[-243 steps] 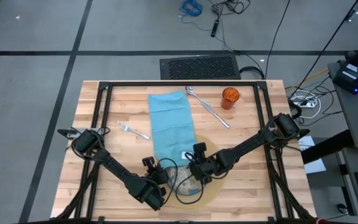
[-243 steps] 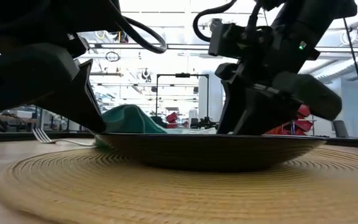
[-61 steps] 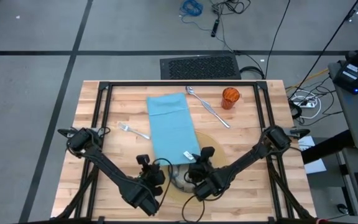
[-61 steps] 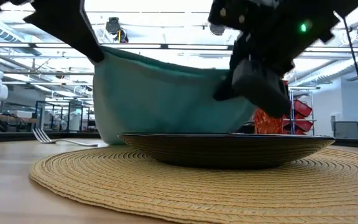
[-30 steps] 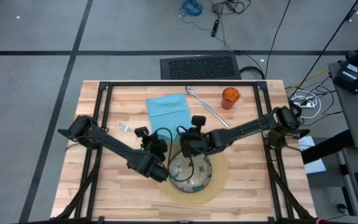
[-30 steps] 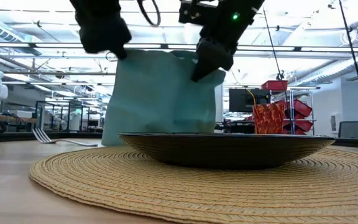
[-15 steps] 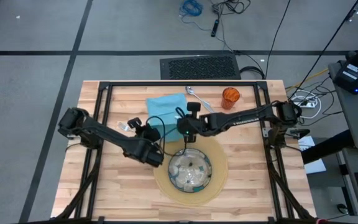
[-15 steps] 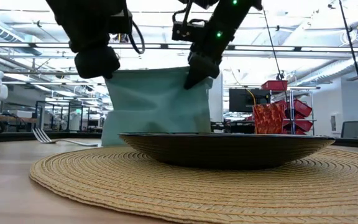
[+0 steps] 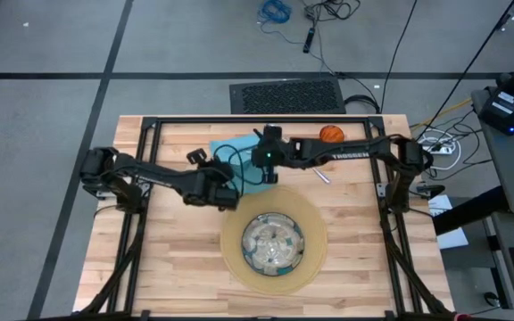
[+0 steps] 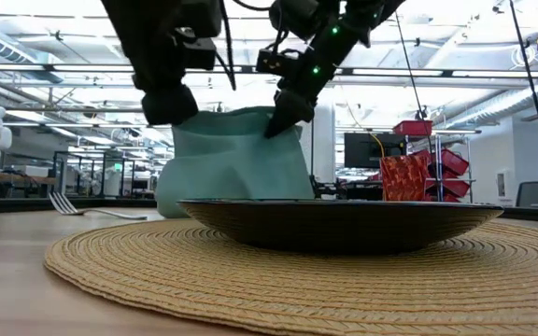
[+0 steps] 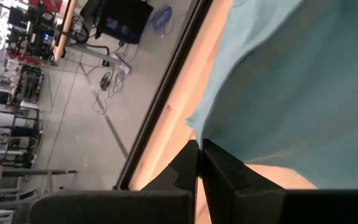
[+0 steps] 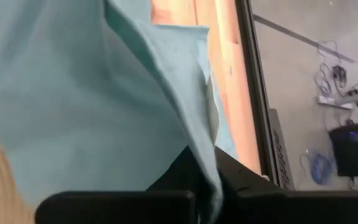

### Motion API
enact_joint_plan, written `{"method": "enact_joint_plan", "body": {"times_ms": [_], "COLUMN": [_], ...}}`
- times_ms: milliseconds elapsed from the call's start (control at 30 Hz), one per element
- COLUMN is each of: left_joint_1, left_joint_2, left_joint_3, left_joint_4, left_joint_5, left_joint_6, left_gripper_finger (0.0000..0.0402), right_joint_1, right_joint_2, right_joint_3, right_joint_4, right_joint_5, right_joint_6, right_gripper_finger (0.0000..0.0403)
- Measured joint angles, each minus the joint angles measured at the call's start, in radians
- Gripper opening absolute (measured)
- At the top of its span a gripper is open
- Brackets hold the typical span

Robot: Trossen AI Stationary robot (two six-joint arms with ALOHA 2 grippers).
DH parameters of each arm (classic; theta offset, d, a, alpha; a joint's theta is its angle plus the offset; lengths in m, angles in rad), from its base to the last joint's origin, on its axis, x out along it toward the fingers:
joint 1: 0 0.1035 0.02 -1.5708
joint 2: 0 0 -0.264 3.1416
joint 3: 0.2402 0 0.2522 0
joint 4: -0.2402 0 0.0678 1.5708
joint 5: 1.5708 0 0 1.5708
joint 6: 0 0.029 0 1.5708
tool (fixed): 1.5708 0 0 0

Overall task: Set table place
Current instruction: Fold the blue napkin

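Observation:
A teal napkin point(image 9: 239, 148) hangs between my two grippers above the far middle of the table point(image 9: 168, 267). Its lower part point(image 10: 232, 182) drops behind the plate, which hides where it meets the wood. My left gripper point(image 10: 183, 117) is shut on its left upper end and my right gripper point(image 10: 271, 131) on its right upper end. The patterned glass plate point(image 9: 275, 242) sits on the round tan mat point(image 9: 315, 263) near the front. A fork point(image 10: 63, 201) lies at the left. An orange cup point(image 9: 330, 134) and a knife point(image 9: 322, 175) are at the far right. My left gripper pinches a corner of the napkin point(image 11: 194, 132) between its two fingers, slanting down from the table's left. The cloth hangs below it in soft folds. My right gripper pinches the napkin's edge at a fold point(image 12: 211, 140) between its fingers, slanting down from the right. The cloth droops slack below.
Black frame rails point(image 9: 150, 178) run along the table's left, right and far sides. Bare wood lies to the left and right of the mat. Beyond the far edge, a dark grille point(image 9: 286, 94) and cables lie on the grey floor.
Both grippers have carried the napkin's held end toward the table's far edge, away from the plate, after the right one shut on it. The cloth now hangs raised between them, where before it lay mostly flat on the table.

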Motion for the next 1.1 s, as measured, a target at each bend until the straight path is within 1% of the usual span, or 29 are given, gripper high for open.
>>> {"method": "enact_joint_plan", "body": {"times_ms": [133,267,367,433,667,767,1000,1100], "left_joint_1": [0.058,0.131,0.168,0.188,0.239,0.253,0.303,0.327], "left_joint_2": [0.0,0.0,0.0,0.001,0.0,0.0,-0.009,-0.008], "left_joint_3": [0.0,0.0,-0.019,-0.043,-0.129,-0.132,-0.134,-0.134], "left_joint_4": [0.034,0.042,0.118,0.169,0.275,0.277,0.339,0.339], "left_joint_5": [0.013,0.044,0.075,0.114,0.157,0.16,0.161,0.165], "left_joint_6": [0.081,0.128,0.191,0.227,0.241,0.254,0.313,0.325], "left_gripper_finger": [0.0,0.0,0.0,0.0,0.0,0.0,0.0,0.0], "right_joint_1": [-0.055,-0.112,-0.15,-0.169,-0.224,-0.233,-0.246,-0.253], "right_joint_2": [0.0,0.0,0.0,0.0,0.0,0.008,0.043,0.054], "right_joint_3": [0.0,0.0,0.0,0.0,0.0,0.0,0.0,0.0], "right_joint_4": [0.014,0.016,0.022,0.03,0.048,0.046,0.047,0.075], "right_joint_5": [-0.06,-0.118,-0.2,-0.23,-0.354,-0.381,-0.44,-0.474], "right_joint_6": [-0.034,-0.059,-0.08,-0.097,-0.125,-0.142,-0.155,-0.156], "right_gripper_finger": [0.0,0.0,0.0,0.0,0.0,0.0,0.0,0.0]}}
